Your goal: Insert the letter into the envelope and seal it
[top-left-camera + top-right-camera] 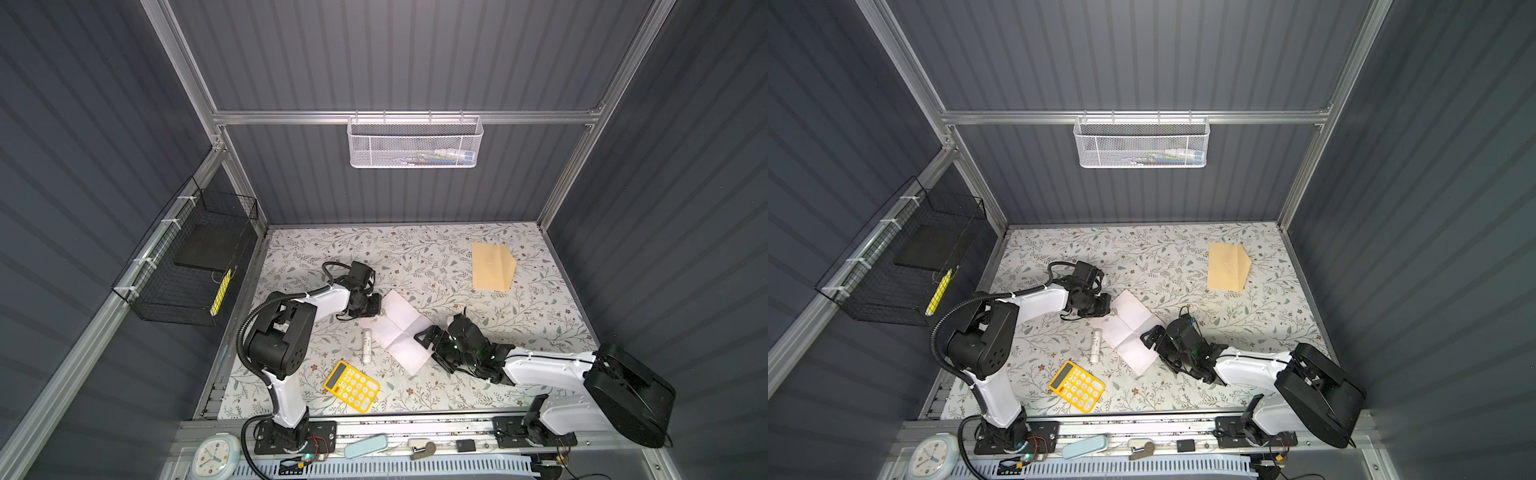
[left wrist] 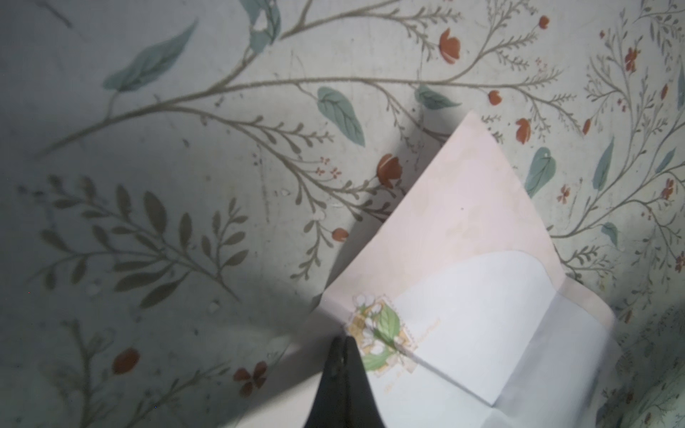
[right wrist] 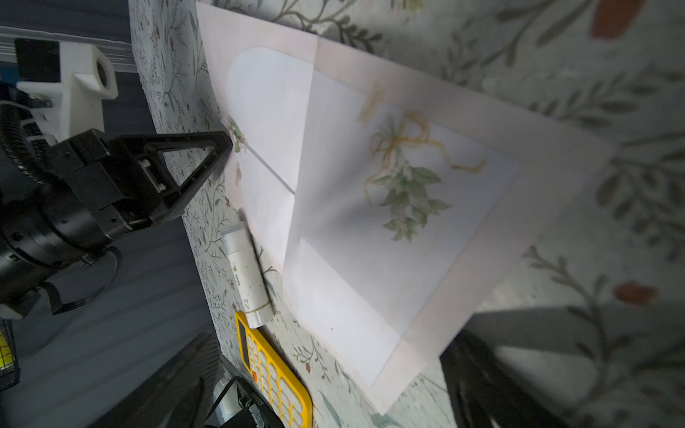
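L gripper (image 1: 379, 314) pinched shut on edge of the letter (image 1: 400, 329), by its floral mark (image 2: 381, 333); lift slow so thin sheet won't slip. R gripper (image 1: 427, 345), jaws wide, nothing held, sits at opp. edge, should grab there. The envelope (image 1: 492, 266) lies well apart, back-right.

The mesh basket (image 1: 374, 145) holds items too small to identify.
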